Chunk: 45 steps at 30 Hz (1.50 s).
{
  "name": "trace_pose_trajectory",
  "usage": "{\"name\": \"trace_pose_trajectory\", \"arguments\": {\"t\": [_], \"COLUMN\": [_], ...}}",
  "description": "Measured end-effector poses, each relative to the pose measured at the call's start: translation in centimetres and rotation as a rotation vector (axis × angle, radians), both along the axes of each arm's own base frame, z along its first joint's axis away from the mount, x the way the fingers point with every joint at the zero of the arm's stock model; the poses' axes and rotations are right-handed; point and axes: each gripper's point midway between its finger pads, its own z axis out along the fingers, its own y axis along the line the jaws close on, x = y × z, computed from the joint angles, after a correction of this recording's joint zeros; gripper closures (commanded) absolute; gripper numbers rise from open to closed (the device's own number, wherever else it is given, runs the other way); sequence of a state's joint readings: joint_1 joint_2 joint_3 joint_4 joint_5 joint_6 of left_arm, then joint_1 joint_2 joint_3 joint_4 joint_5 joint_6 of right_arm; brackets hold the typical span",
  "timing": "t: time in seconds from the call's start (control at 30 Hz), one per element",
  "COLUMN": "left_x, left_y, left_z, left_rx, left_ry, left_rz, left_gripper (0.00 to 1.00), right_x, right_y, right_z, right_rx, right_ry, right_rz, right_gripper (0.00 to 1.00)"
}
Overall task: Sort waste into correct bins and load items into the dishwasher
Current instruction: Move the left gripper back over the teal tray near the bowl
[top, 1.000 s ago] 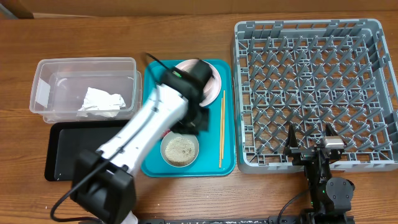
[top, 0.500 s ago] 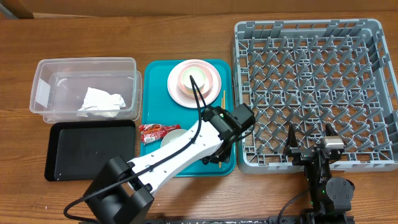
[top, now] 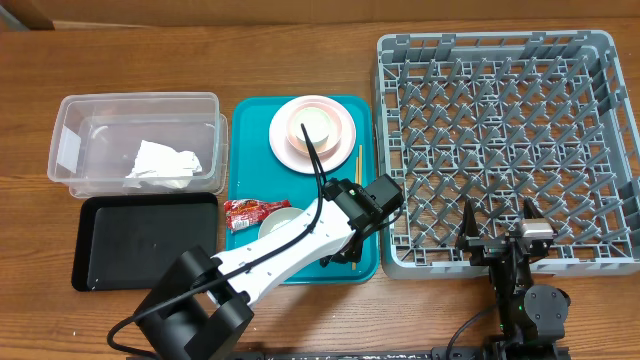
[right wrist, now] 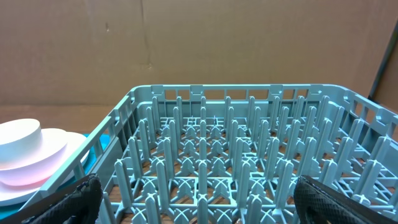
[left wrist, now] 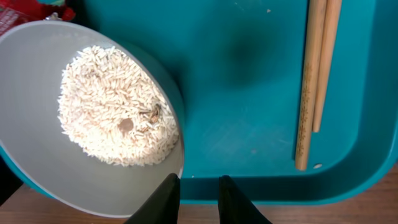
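Jaws of the left gripper (left wrist: pixel 198 200) are seen narrowly parted and empty, shut a second ago; those of the right gripper (right wrist: pixel 199 202) are held wide before the rack (top: pixel 500 150). From the plate (top: pixel 312 133), the arm has been swung to the rice bowl (left wrist: pixel 31 130) and chopsticks (left wrist: pixel 314 81) on the tray (left wrist: pixel 249 93): pickup is judged near. Wooden table (top: pixel 300 50), cardboard wall (right wrist: pixel 186 50) behind.

Robot lab setup, wooden table (top: pixel 150 40), plain cardboard backdrop (right wrist: pixel 186 43)
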<state>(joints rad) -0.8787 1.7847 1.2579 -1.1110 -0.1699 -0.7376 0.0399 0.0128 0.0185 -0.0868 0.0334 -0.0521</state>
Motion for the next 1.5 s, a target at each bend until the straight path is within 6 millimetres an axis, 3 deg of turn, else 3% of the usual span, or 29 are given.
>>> {"name": "trace_pose_trajectory", "arguments": {"t": [0.43,1.23,1.37,1.5], "left_x": [0.8,1.5,2.4,4.7], "left_y": [1.2,1.9,3.1,4.0], "left_z": [-2.0,-2.1,-1.7,-0.4], "left_rx": [-0.004,-0.015,-0.016,-0.062], "left_ry": [-0.018,-0.012,0.004,0.001], "left_rz": [0.039,0.065,0.111,0.157], "left_gripper": [0.75,0.77,0.8,0.81], "right_x": [0.0,0.0,0.0,0.0], "right_y": [0.0,0.0,0.0,0.0], "right_z": [0.0,0.0,0.0,0.0], "right_rx": [0.0,0.0,0.0,-0.001], "right_ry": [0.001,0.0,0.0,0.001], "right_rz": [0.0,0.0,-0.001,0.0], "right_gripper": [0.0,0.0,0.0,0.0]}}
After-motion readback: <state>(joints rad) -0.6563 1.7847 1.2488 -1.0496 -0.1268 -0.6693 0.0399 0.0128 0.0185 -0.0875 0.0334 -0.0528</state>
